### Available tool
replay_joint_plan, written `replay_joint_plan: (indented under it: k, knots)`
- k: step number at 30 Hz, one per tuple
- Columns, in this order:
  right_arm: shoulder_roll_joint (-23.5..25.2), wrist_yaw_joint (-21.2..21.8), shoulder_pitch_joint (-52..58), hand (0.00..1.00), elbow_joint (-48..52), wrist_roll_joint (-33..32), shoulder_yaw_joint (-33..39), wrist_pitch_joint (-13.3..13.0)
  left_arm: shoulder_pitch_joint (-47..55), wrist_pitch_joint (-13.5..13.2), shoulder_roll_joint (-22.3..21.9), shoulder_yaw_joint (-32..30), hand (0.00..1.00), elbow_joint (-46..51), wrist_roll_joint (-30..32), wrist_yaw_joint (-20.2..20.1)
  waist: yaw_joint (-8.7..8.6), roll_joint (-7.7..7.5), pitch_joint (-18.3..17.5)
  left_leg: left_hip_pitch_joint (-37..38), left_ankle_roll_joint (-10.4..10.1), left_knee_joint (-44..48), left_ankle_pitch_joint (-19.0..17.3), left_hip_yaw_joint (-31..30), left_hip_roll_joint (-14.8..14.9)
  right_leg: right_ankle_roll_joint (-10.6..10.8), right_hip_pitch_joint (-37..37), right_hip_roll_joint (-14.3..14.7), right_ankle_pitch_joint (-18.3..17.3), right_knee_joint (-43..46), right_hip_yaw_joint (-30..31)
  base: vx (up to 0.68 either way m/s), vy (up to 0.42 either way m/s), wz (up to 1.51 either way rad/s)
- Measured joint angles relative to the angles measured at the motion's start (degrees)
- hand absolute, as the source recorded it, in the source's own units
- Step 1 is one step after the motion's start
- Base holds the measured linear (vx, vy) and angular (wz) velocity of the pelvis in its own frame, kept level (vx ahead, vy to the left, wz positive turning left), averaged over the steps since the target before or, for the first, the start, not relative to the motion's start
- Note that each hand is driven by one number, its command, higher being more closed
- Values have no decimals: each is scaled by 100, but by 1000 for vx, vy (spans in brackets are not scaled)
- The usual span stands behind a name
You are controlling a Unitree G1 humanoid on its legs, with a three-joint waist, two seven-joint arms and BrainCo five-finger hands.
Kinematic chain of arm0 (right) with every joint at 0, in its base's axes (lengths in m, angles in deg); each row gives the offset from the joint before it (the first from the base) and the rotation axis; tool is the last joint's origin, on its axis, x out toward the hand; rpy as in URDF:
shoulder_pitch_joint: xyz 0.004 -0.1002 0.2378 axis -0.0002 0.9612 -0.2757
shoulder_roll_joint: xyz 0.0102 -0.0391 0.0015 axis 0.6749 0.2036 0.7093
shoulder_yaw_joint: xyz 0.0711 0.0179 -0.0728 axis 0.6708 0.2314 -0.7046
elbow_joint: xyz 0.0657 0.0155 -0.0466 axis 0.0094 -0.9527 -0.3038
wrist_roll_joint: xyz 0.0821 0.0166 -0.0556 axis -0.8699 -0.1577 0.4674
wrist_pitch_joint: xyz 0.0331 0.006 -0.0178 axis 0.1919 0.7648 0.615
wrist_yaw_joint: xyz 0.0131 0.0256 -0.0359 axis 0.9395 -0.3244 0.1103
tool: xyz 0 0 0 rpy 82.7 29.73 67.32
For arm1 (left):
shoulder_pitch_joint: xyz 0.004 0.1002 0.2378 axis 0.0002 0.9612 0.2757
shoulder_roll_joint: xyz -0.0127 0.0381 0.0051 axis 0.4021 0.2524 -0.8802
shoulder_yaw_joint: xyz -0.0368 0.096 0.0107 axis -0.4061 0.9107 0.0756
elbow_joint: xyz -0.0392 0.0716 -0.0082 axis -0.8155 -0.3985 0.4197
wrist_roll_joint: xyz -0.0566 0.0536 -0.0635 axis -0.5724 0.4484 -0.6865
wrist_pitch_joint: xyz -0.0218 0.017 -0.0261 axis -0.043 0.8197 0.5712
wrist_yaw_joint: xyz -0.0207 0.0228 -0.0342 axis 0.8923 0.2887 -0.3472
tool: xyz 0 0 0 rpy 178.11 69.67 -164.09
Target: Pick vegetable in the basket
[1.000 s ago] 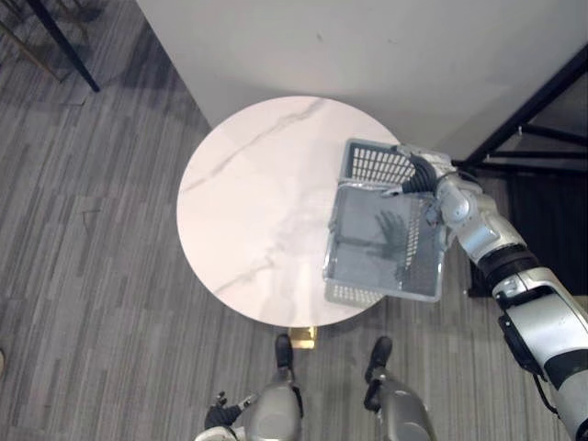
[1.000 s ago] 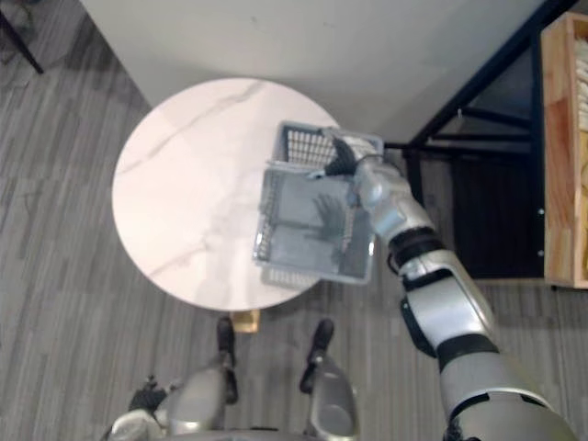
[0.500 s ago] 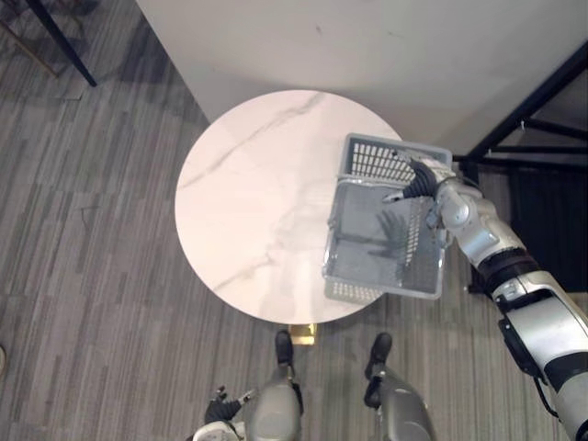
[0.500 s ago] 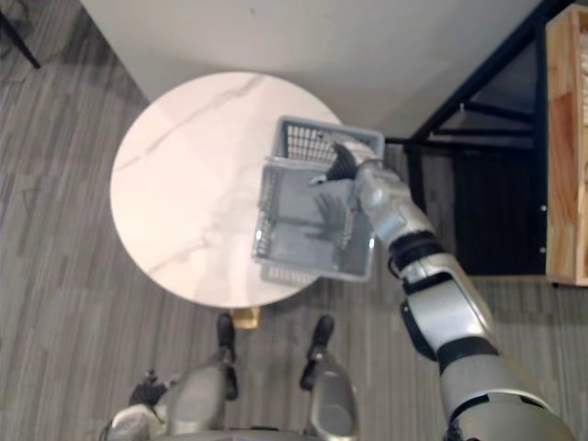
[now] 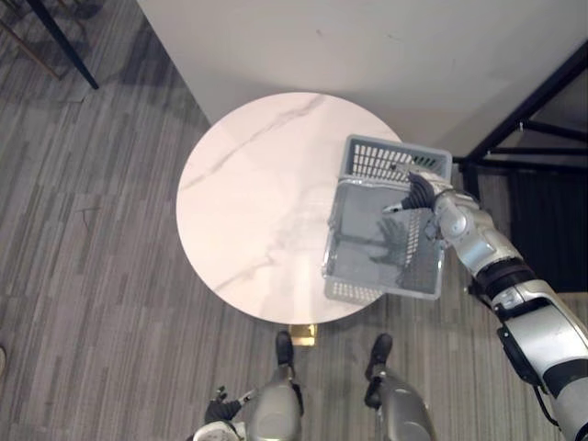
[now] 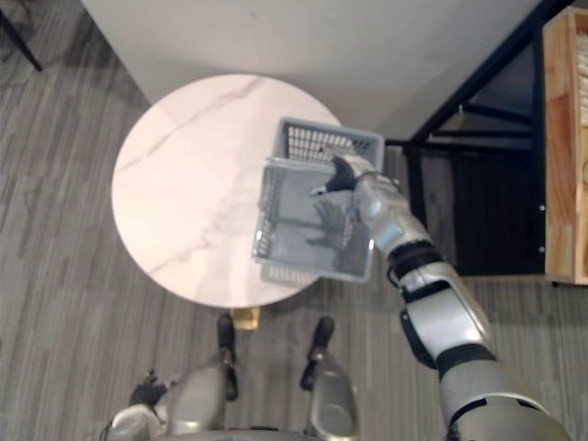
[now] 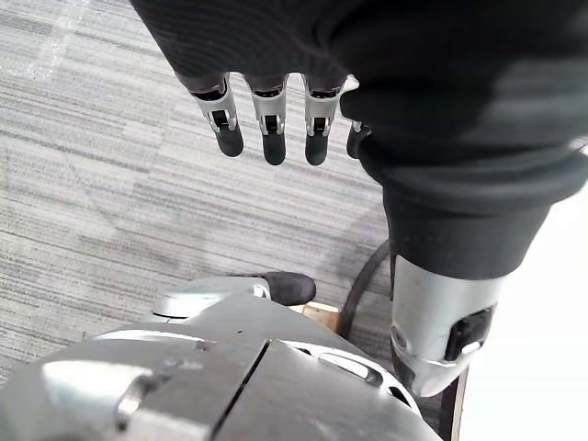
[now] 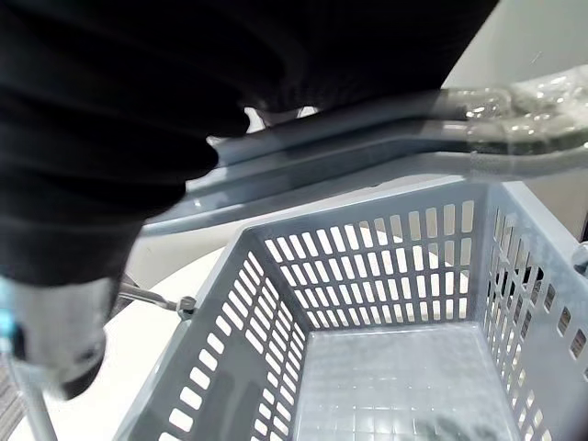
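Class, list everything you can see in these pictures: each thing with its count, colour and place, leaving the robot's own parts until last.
table: one, round, white marbled, middle of the scene.
basket: one, grey plastic lattice, at the table's right edge, partly overhanging it.
frame: one, black metal, right of the table.
wooden unit: one, light brown, far right.
floor: grey striped, all around the table.
wall: white, behind the table.
right robot hand: one, dark cover, over the basket at its handle.
left robot hand: one, silver fingers straight, hanging over the floor.
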Motion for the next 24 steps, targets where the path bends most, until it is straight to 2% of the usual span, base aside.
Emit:
replay_joint_plan:
  k: [12,15,17,24]
  knots:
    - [156,-147,-210,100,-337,13,11,34,-5,-6,13,55,0,1,2,44,21,1,0,-20,4,0,5,-14,8,0,-8,6,0,-3,-10,0,0,0]
    - [201,-109,-335,100,-475,218,-32,75,-37,-8,32,122,0,-1,1,55,61,1,0,-64,9,17,8,-60,27,-1,-8,16,1,-8,-46,0,0,6]
    - [239,-87,-364,100,-474,224,-139,140,-90,-4,39,139,0,-2,4,56,154,1,0,-75,8,39,8,-86,50,-1,5,37,1,-11,-45,0,0,5]
    - [498,115,-771,100,-442,220,-502,156,-159,15,41,117,0,-2,65,57,240,-2,-2,-99,2,86,12,-132,68,-1,30,44,1,-11,-45,3,-1,3]
